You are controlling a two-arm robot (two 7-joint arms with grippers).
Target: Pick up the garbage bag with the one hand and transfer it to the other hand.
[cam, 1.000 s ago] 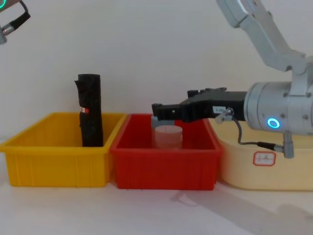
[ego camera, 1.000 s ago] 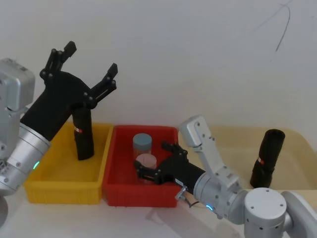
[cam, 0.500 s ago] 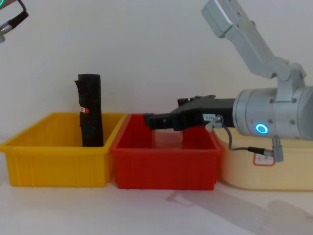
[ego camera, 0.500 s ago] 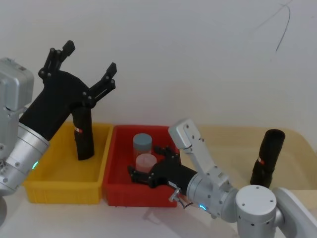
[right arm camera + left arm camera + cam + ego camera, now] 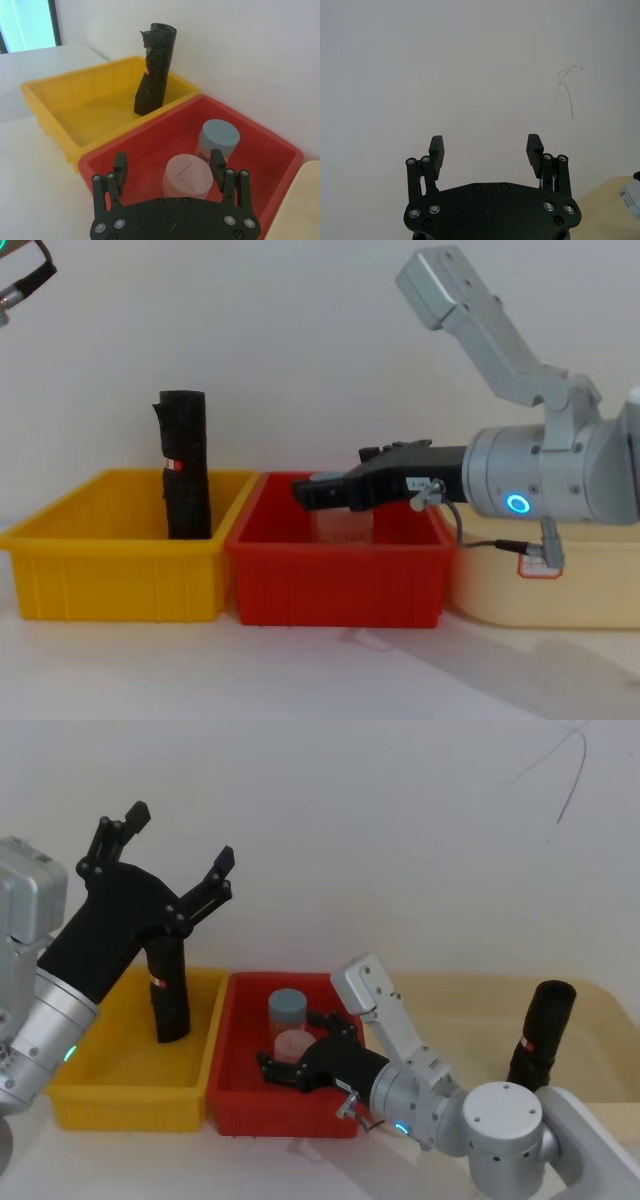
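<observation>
The garbage bag point(image 5: 540, 1035), a black roll with a small red-and-white label, stands upright in the beige tub point(image 5: 470, 1010) at the far right. A similar black roll with a loose flap point(image 5: 168, 1000) point(image 5: 186, 465) point(image 5: 156, 70) stands in the yellow bin point(image 5: 110, 580). My left gripper point(image 5: 180, 838) point(image 5: 486, 150) is held high above the yellow bin, open and empty. My right gripper point(image 5: 288, 1040) point(image 5: 305, 490) point(image 5: 167, 162) reaches over the red bin point(image 5: 335, 585), open, with its fingers on either side of a pink jar and pointing toward the yellow bin.
The red bin holds a pink-lidded jar point(image 5: 295, 1043) point(image 5: 187, 176) and a blue-lidded jar point(image 5: 287, 1005) point(image 5: 219, 137). The three containers stand side by side against a white wall. White tabletop lies in front of them.
My right gripper has slid left over the red bin, and its silver forearm has swung left and slightly down. The left gripper and both black rolls have stayed put.
</observation>
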